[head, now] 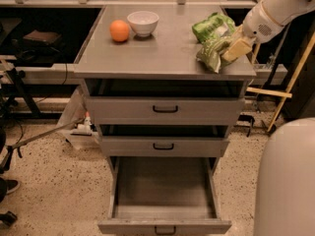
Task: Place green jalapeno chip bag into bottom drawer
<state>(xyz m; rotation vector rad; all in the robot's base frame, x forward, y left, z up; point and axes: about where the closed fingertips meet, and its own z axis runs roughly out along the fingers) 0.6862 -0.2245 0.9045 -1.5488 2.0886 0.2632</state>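
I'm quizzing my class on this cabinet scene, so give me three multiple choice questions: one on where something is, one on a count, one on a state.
1. Where is the orange?
A. in the bottom drawer
B. on the cabinet top, left of the bowl
C. on the floor

2. How many drawers does the cabinet have?
A. two
B. three
C. four

3. What state is the bottom drawer in?
A. pulled open
B. shut
C. removed

Key:
1 B, it sits beside the bowl.
2 B, three handled fronts are stacked.
3 A, its inside shows, while the gripper is at the chip bag up top.
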